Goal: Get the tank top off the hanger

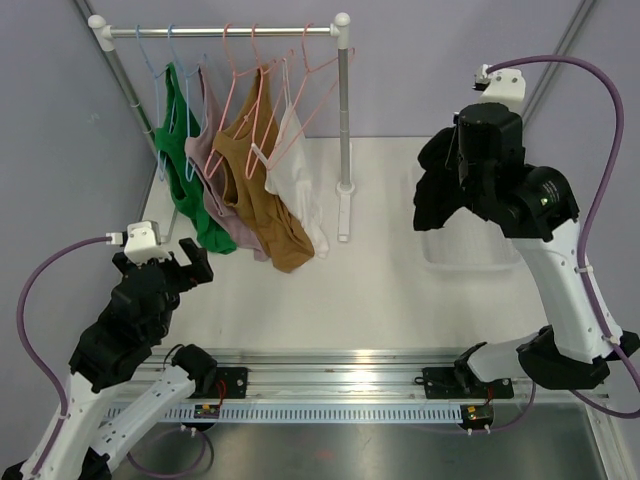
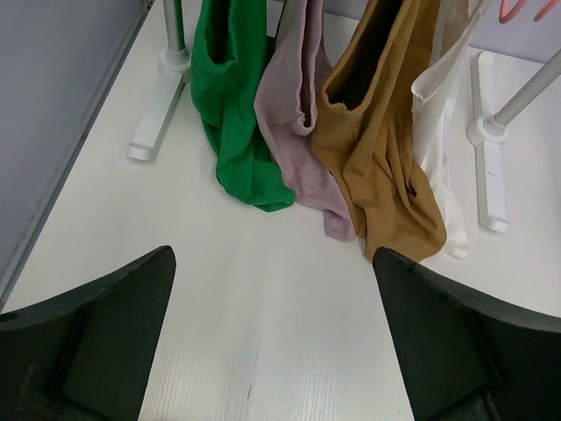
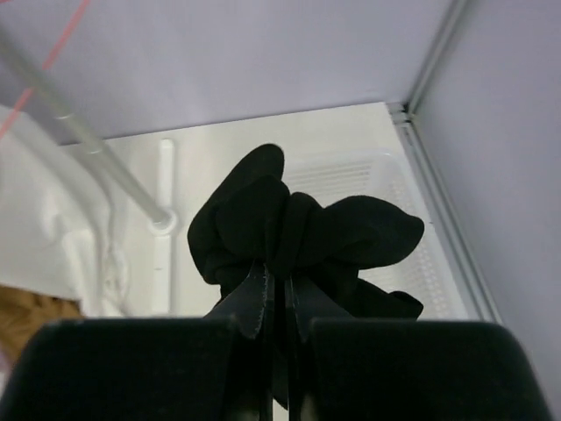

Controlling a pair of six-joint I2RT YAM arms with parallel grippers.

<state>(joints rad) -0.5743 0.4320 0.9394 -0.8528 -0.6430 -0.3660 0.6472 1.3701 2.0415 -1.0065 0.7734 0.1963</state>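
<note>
My right gripper (image 1: 447,165) is shut on a black tank top (image 1: 437,195), which hangs bunched from the jaws above a clear bin (image 1: 468,245). In the right wrist view the black fabric (image 3: 298,232) bulges out past my closed fingers. On the white rack (image 1: 220,31) hang green (image 1: 185,190), mauve (image 1: 215,175), brown (image 1: 262,195) and white (image 1: 295,170) tank tops on hangers. My left gripper (image 1: 188,260) is open and empty, high over the table in front of the rack. The left wrist view shows the green (image 2: 237,114), mauve (image 2: 302,132), brown (image 2: 386,149) and white (image 2: 443,105) tops ahead.
Empty pink hangers (image 1: 310,70) hang at the rack's right end. The rack's right post (image 1: 345,130) stands on a white foot (image 1: 344,215). The left foot (image 2: 158,114) shows in the left wrist view. Grey walls enclose the table on both sides.
</note>
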